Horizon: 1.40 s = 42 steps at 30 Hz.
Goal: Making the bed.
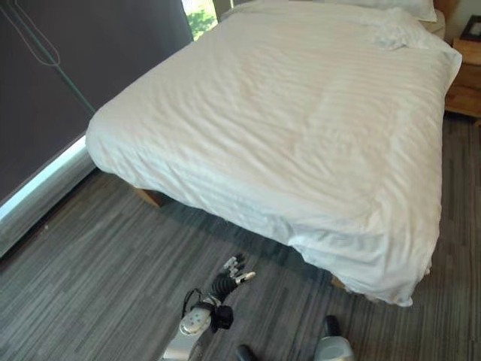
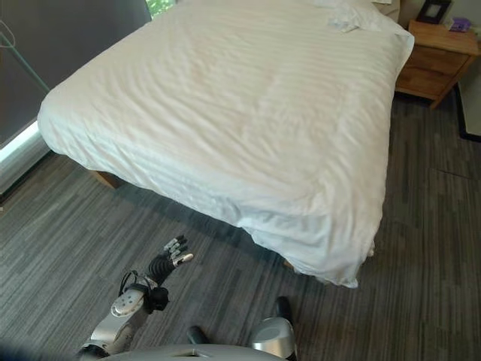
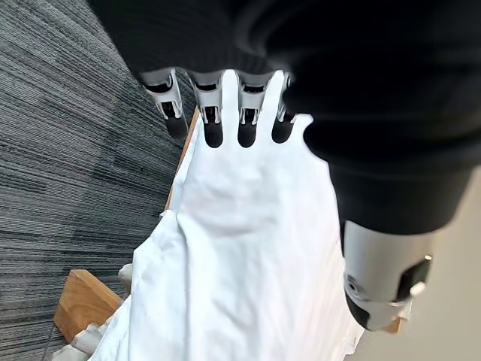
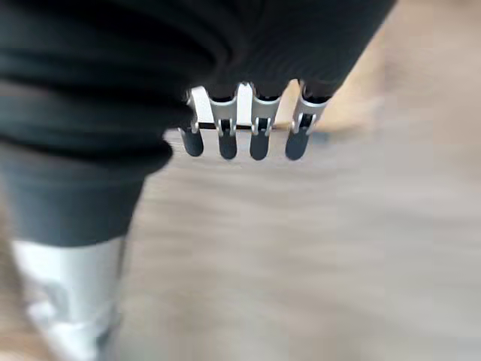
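The white striped duvet [image 1: 301, 128] is seen spread over the wooden-framed bed [image 1: 150, 198], its long axis running from about 5 o'clock at the foot toward 1 o'clock at the head in the left eye view. The near foot corner [image 1: 391, 289] hangs low and bunched at about 4 o'clock. A crumpled patch of cloth [image 1: 391, 31] is noted near the head, beside the white pillow [image 1: 391, 6]. The left hand [image 1: 233, 271] is held above the grey striped carpet [image 1: 90, 286], well apart from the duvet edge, which lies toward 12 o'clock from it; its fingers [image 3: 213, 124] are straight, relaxed and nothing is held. The right hand [image 4: 244, 128] is likewise loose-fingered and empty. The left hand is judged nearer. A wooden nightstand [image 2: 440, 56] stands at 1 o'clock; a dark frame [image 2: 434, 10] rests on it.
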Available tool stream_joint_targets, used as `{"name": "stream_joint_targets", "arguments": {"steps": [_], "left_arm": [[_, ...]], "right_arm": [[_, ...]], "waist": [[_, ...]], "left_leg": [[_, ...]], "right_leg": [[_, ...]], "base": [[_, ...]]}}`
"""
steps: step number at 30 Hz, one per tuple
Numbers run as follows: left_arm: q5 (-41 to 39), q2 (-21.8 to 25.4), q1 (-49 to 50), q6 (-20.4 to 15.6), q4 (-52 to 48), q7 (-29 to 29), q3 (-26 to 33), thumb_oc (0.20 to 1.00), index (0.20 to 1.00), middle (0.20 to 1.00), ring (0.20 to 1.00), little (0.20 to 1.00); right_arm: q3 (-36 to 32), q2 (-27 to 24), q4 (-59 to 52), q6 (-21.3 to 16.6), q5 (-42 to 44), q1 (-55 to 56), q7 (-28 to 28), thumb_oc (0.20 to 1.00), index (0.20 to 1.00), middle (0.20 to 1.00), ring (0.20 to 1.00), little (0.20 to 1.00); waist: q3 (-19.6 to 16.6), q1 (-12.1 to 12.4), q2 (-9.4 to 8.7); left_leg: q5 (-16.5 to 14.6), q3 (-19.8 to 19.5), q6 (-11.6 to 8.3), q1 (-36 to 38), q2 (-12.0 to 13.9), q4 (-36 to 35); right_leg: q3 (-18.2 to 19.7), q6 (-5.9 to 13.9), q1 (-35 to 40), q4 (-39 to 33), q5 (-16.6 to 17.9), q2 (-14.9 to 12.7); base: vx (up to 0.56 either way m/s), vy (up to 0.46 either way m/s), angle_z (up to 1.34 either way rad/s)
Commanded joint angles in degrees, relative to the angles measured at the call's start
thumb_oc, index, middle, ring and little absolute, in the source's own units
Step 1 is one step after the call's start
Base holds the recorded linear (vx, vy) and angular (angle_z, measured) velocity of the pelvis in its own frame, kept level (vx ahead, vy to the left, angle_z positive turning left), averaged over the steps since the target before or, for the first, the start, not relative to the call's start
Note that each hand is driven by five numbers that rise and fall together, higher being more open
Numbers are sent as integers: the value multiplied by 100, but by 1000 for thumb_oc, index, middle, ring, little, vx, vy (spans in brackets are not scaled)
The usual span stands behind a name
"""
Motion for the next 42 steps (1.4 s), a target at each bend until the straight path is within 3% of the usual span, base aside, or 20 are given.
{"name": "stream_joint_targets", "arguments": {"steps": [1,5,9,10,13,17,21,24,28,31,34,35,37,39,40,41,42], "left_arm": [[-46,217,-225,-249,-504,-116,395,1000,1000,1000,1000,1000],[-94,253,-253,-229,-693,-165,402,1000,1000,1000,1000,1000],[-305,251,-399,-247,-827,-146,349,1000,1000,1000,1000,1000],[-449,230,-487,-283,-833,-138,276,1000,1000,1000,1000,1000],[-678,222,-664,-414,-872,-81,145,1000,1000,1000,1000,1000],[-777,255,-847,-587,-842,-63,88,1000,1000,1000,1000,1000],[-901,204,-865,-704,-732,-97,120,1000,1000,1000,1000,1000],[-996,70,-869,-670,-604,-105,188,1000,1000,1000,1000,1000],[-1016,-71,-879,-640,-541,-88,210,1000,1000,1000,1000,1000],[-998,-229,-826,-569,-424,-53,351,1000,1000,1000,1000,1000],[-1039,-250,-707,-536,-444,-75,461,1000,1000,1000,1000,1000],[-1039,-253,-702,-536,-447,-75,447,1000,1000,1000,1000,1000],[-1065,-235,-770,-582,-465,-27,428,1000,1000,1000,1000,1000],[-1041,-244,-793,-664,-410,52,379,1000,1000,1000,1000,1000],[-1040,-246,-799,-671,-405,52,377,1000,1000,1000,1000,1000],[-1007,-281,-784,-692,-272,59,279,1000,1000,1000,1000,1000],[-973,-281,-780,-691,-277,45,201,1000,1000,1000,1000,1000]], "right_arm": [[207,536,-1498,-1007,1451,-658,203,200,200,200,200,200],[567,1139,-2424,-1245,2111,-1166,413,200,200,200,200,200],[1109,1782,-2709,-1582,3091,-2408,502,200,200,200,200,200],[1269,2079,-2633,-1809,3628,-3076,525,200,200,200,200,200],[1313,2221,-2342,-2098,4127,-4099,365,200,200,200,200,200],[1063,1708,-1584,-2279,4481,-5152,121,200,200,200,200,200],[1032,846,-598,-2116,4663,-5627,162,200,200,200,200,200],[904,502,-84,-1941,4741,-5542,233,200,200,200,200,200],[579,427,357,-1815,4857,-5110,322,200,200,200,200,200],[8,428,853,-1644,4979,-4190,453,200,200,200,200,200],[-647,67,1638,-1425,5020,-3486,526,200,200,200,200,200],[-658,48,1661,-1419,5028,-3479,549,200,200,200,200,200],[-832,-98,1906,-1410,4993,-3370,502,200,200,200,200,200],[-794,-291,2135,-1318,4713,-3333,452,200,200,200,200,200],[-796,-297,2145,-1316,4709,-3340,456,200,200,200,200,200],[-677,-526,2278,-1167,4307,-3275,490,200,200,200,200,200],[-619,-674,2332,-1080,3978,-3179,522,862,862,862,862,862]], "waist": [[221,263,-449],[205,400,-396],[245,677,-274],[307,852,-179],[514,1103,27],[740,1324,340],[914,1440,604],[1005,1404,719],[1022,1342,775],[983,1059,715],[955,717,535],[976,742,530],[1134,679,354],[1199,736,138],[1214,730,128],[1093,803,38],[1018,817,-6]], "left_leg": [[-264,-332,-434,406,486,69],[-190,-405,-431,273,501,69],[-88,-545,-438,24,494,69],[-2,-646,-453,-218,482,69],[143,-827,-546,-678,464,69],[397,-922,-693,-1259,533,69],[551,-847,-836,-1762,686,69],[626,-760,-889,-2009,818,69],[640,-644,-891,-2057,893,69],[517,-493,-819,-1774,909,69],[277,-221,-711,-1235,797,123],[265,-197,-709,-1191,789,121],[10,-502,-692,-1100,705,546],[-545,-1527,-676,-1011,525,977],[-536,-1533,-668,-1030,516,1007],[-964,-2494,-605,-677,337,943],[-983,-2863,-545,-472,209,783]], "right_leg": [[-309,29,-104,100,108,-204],[-383,3,-158,88,99,-217],[-476,-9,-298,88,90,-259],[-525,-17,-448,88,100,-286],[-563,-25,-816,88,109,-317],[-612,-46,-1349,88,186,-380],[-606,-4,-1831,88,154,-391],[-534,9,-2156,88,171,-373],[-467,3,-2316,88,178,-297],[-338,4,-2241,88,151,-180],[-48,22,-2049,88,93,-39],[-25,28,-2024,88,89,-43],[205,-15,-1931,90,120,64],[471,-12,-1884,130,122,166],[474,-16,-1883,120,153,155],[772,-24,-1824,100,124,338],[907,-41,-1800,88,242,410]], "base": [[27,-44,1],[20,-54,19],[-37,-63,23],[-120,-72,16],[-195,-64,34],[-166,-62,29],[-128,-61,18],[-93,-51,-5],[-46,-45,-16],[40,-15,-9],[76,54,-37],[41,43,-48],[-30,16,-74],[-24,43,-101],[27,133,-95],[-31,136,-95],[48,189,-110]]}}
